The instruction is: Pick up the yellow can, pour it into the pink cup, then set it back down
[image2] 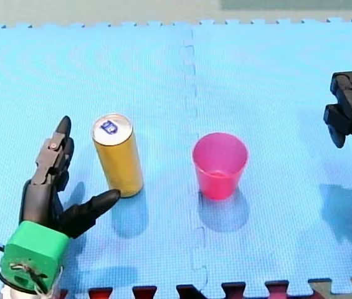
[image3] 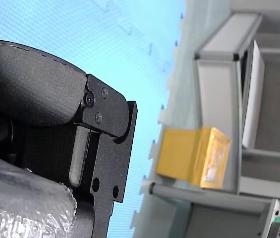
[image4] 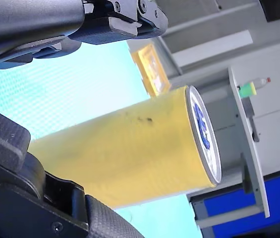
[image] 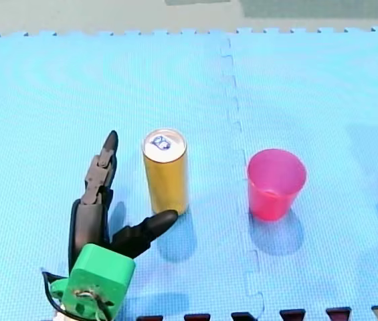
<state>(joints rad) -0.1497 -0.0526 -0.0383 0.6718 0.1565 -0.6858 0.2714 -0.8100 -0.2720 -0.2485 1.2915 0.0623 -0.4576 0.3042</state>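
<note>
1. Right hand (image2: pixel 350 112) got chopped off by the head view's right edge.
2. Yellow can (image4: pixel 130 153) had its base hidden behind dark fingers (image4: pixel 11 148) in the second wrist view.
3. Print on the lid (image: pixel 164 143) was too tiny to read.

Can (image: pixel 166 175) is yellow w/ silver top & a blue-white mark; cup (image: pixel 275 184) is see-through pink. Mat (image: pixel 309 93) is light blue w/ fine grainy texture, dark red tabs (image: pixel 292 314) on near edge. Left hand (image: pixel 98 217) is black w/ green wrist block (image: pixel 100 275); right hand (image2: pixel 349 115) black.
</note>
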